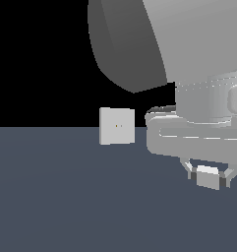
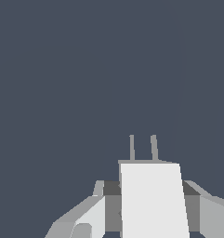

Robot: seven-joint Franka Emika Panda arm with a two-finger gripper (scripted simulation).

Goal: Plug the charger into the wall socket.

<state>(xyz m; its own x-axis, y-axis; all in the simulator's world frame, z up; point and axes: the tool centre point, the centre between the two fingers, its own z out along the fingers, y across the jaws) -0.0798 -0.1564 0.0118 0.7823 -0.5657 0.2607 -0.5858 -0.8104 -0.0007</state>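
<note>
The charger (image 1: 207,177) is a small pale block held between my fingers at the exterior view's right, just above the dark floor. My gripper (image 1: 209,178) is shut on it. In the wrist view the charger (image 2: 153,200) fills the space between the fingers (image 2: 85,218), with two thin prongs (image 2: 142,148) sticking out ahead of it. The wall socket (image 1: 117,126) is an upright pale square plate with two tiny dots at its centre, standing farther back toward the exterior view's left of the gripper. The socket is out of the wrist view.
A flat dark grey-blue floor (image 1: 66,197) spreads under everything. The arm's large grey links (image 1: 154,44) hang over the upper right of the exterior view. Behind the socket the background is black.
</note>
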